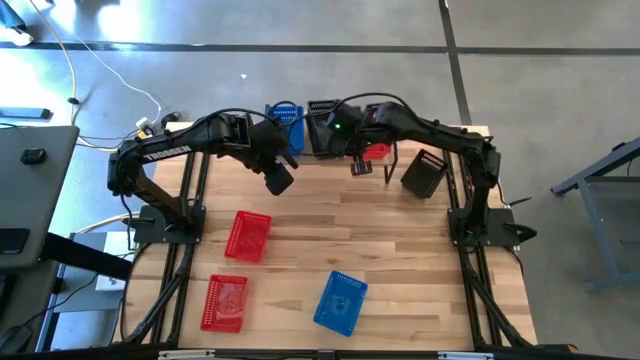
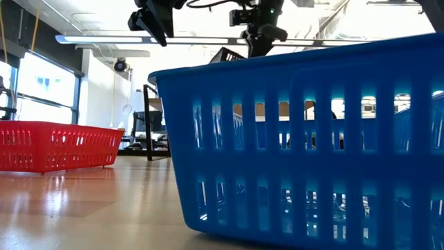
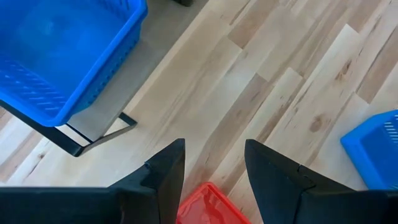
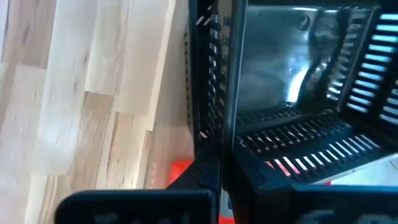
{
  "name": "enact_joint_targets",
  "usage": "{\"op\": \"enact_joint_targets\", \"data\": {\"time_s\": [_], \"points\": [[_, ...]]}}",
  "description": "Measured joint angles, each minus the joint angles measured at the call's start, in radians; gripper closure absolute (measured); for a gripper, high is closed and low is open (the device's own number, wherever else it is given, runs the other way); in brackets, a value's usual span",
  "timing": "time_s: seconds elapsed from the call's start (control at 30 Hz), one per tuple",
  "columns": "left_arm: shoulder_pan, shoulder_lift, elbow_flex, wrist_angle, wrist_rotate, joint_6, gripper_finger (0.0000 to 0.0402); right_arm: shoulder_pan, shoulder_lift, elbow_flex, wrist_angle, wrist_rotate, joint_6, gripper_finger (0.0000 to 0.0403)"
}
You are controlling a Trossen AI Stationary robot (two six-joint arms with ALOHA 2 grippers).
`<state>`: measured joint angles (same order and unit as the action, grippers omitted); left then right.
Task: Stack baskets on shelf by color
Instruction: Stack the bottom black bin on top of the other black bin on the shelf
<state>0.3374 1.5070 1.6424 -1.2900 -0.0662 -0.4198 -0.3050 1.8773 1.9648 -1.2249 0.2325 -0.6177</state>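
At the table's far edge stands the shelf point(image 3: 118, 99), with a blue basket point(image 1: 285, 115) on its left part and a red basket point(image 1: 378, 152) on its right. My right gripper point(image 4: 214, 186) is shut on a black basket point(image 4: 292, 93) and holds it tilted above the middle of the shelf. My left gripper point(image 3: 214, 168) hangs open over bare table just in front of the shelf's left end and touches nothing. In the low view both grippers show high up, my left gripper point(image 2: 156, 17) and my right gripper point(image 2: 260, 31). My right gripper pinches one side wall of the black basket at its rim point(image 4: 208, 149) between its two fingers, slanting down from above. The wall runs along the fingers. The basket is lifted clear and tilted, with its open side toward the wrist camera. Red shows beneath it and through its slots.
A second black basket point(image 1: 425, 172) lies tipped on the table right of the shelf. Two red baskets point(image 1: 247, 236) point(image 1: 225, 302) and a blue basket point(image 1: 340, 302) sit on the near half of the table. Bare wood lies in the middle.
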Motion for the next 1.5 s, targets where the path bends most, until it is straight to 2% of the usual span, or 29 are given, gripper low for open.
{"op": "enact_joint_targets", "data": {"time_s": [0.27,0.5,0.83,1.17,1.5], "points": [[0.0,0.0,0.0,0.0,0.0,0.0,0.0245,0.0,0.019,0.0,-0.008,0.005,-0.011,0.0403],[0.0,0.0,0.0,0.0,0.0,0.003,0.0245,-0.003,0.029,0.001,-0.023,0.056,0.015,0.0403],[0.0,0.0,0.0,0.0,-0.001,0.031,0.0245,-0.002,0.058,0.002,-0.047,0.053,0.01,0.0401],[0.0,0.0,0.0,0.0,-0.005,0.055,0.0245,-0.002,0.058,0.002,-0.005,0.045,0.094,0.0335],[0.0,0.0,0.0,0.0,-0.005,0.083,0.0245,-0.002,0.058,0.003,0.024,0.018,0.124,0.0324]]}}
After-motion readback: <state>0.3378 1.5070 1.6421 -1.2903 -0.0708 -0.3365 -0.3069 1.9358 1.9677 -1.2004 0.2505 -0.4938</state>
